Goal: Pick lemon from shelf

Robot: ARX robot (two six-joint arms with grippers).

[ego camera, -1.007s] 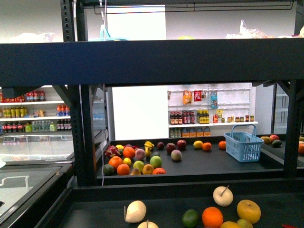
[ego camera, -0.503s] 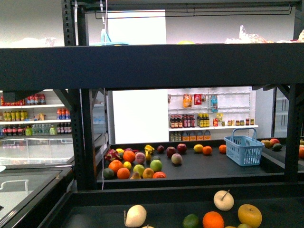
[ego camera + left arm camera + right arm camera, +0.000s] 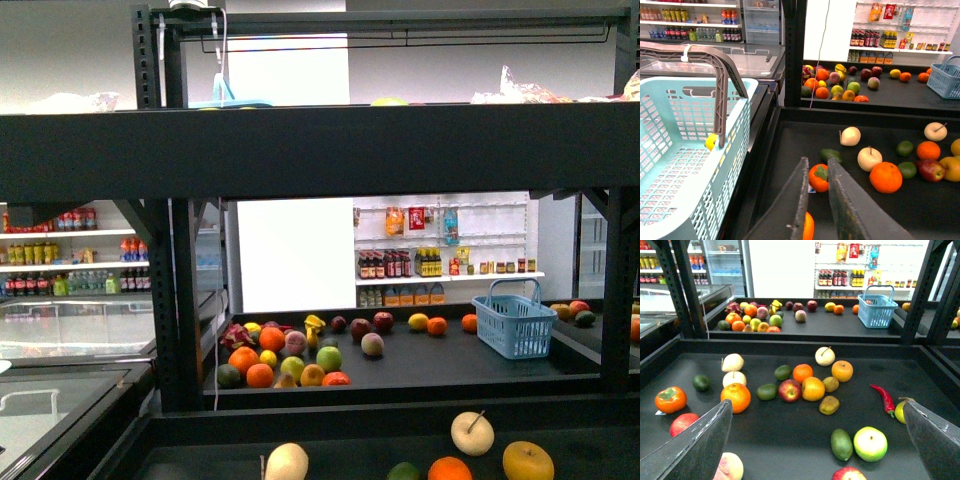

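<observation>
- right gripper spread wide, nothing in it; left gripper almost pinched, empty too
- lemon on the shelf deck, far right, just beside the red chili
- risk imo: a finger nudges it and it rolls, or the chili gets grabbed along with it

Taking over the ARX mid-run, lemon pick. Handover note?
Left gripper: jaws narrowly apart, empty, pointed at a persimmon on the shelf deck.
Right gripper: jaws wide open, empty, facing the fruit spread.
Lemon: probably the pale-yellow oval beside the red chili, partly hidden behind a right jaw; untouched.
Done: nothing grasped yet.
Left: move the right gripper to the lemon, close on it, lift it off the shelf.
</observation>
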